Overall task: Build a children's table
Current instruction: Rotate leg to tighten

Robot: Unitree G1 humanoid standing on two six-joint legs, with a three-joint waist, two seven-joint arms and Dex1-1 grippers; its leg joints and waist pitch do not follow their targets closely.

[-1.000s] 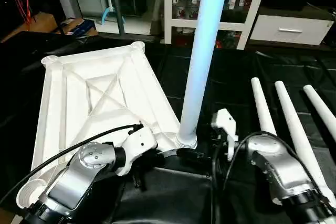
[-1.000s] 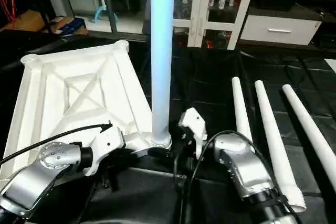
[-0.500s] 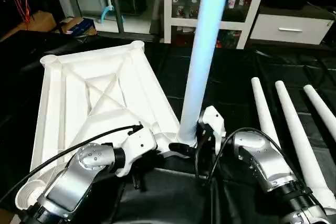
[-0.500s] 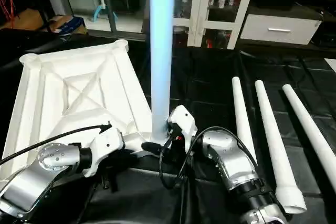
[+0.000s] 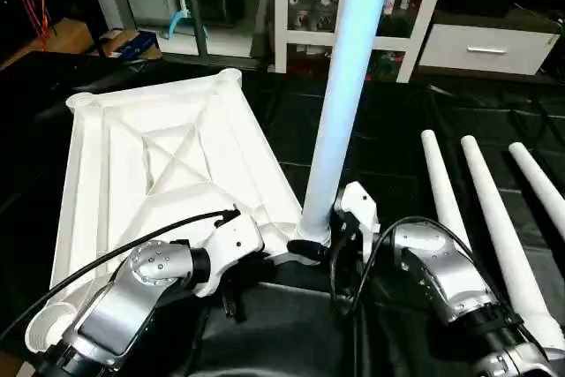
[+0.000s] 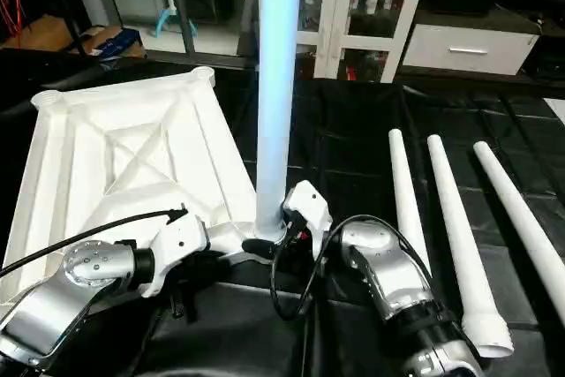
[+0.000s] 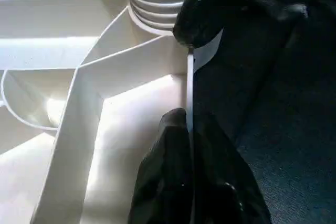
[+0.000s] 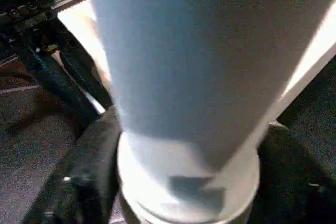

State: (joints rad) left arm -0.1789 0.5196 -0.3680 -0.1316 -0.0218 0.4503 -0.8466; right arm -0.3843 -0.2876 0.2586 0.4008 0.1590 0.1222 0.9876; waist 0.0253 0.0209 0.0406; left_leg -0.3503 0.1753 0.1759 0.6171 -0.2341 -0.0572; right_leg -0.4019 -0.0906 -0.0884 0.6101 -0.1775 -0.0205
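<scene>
The white table top (image 5: 168, 156) lies upside down on the left, its X-ribs facing up. One leg (image 5: 340, 103) stands upright in the top's near right corner socket. My left gripper (image 7: 190, 124) is shut on the thin rim of the top just beside that socket. My right gripper (image 8: 189, 182) reaches in from the right at the foot of the upright leg, with a black finger (image 8: 79, 177) pressed against each side of the leg's collar. Three loose legs (image 5: 499, 236) lie side by side on the right.
Black cloth (image 5: 380, 130) covers the work surface. Behind it stand a white glass-door cabinet (image 5: 309, 6) and a white drawer unit (image 5: 490, 46). A cardboard box (image 5: 124, 41) sits on the floor at the back left.
My right gripper has moved slightly further in at the foot of the upright leg and closed in around it. The left gripper has kept its hold on the rim.
</scene>
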